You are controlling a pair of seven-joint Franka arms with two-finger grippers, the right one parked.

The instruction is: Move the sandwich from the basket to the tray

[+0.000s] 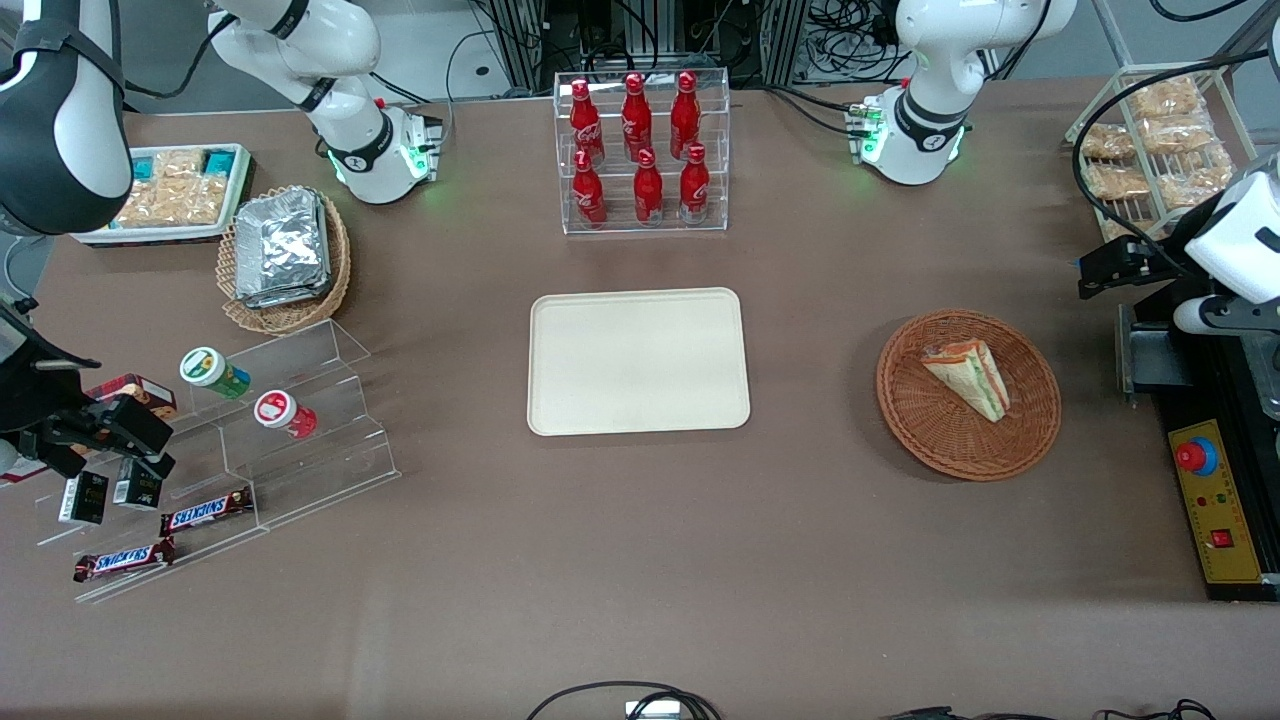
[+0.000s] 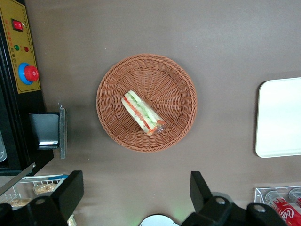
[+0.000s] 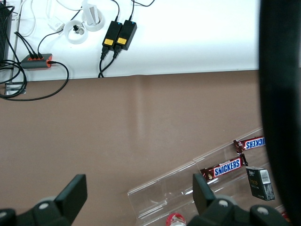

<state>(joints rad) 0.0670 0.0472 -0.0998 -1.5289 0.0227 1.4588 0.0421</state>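
The sandwich (image 1: pixel 968 378), a clear-wrapped wedge with green and orange-red filling, lies in the round reddish-brown wicker basket (image 1: pixel 900 400) toward the working arm's end of the table. The cream-beige tray (image 1: pixel 638 360) lies bare at mid-table, apart from the basket. My left gripper (image 1: pixel 1098 268) hangs high above the table beside the basket, toward the working arm's end, holding nothing. In the left wrist view the gripper (image 2: pixel 135 188) is wide open, with the sandwich (image 2: pixel 142 113), the basket (image 2: pixel 113 94) and a part of the tray (image 2: pixel 280 117) below it.
A clear rack of red bottles (image 1: pixel 640 150) stands farther from the front camera than the tray. A black control box with a red button (image 1: pixel 1215 500) and a wire rack of snacks (image 1: pixel 1160 140) flank the gripper. A tan basket of foil packets (image 1: pixel 285 255) and an acrylic stand (image 1: pixel 290 440) lie toward the parked arm's end.
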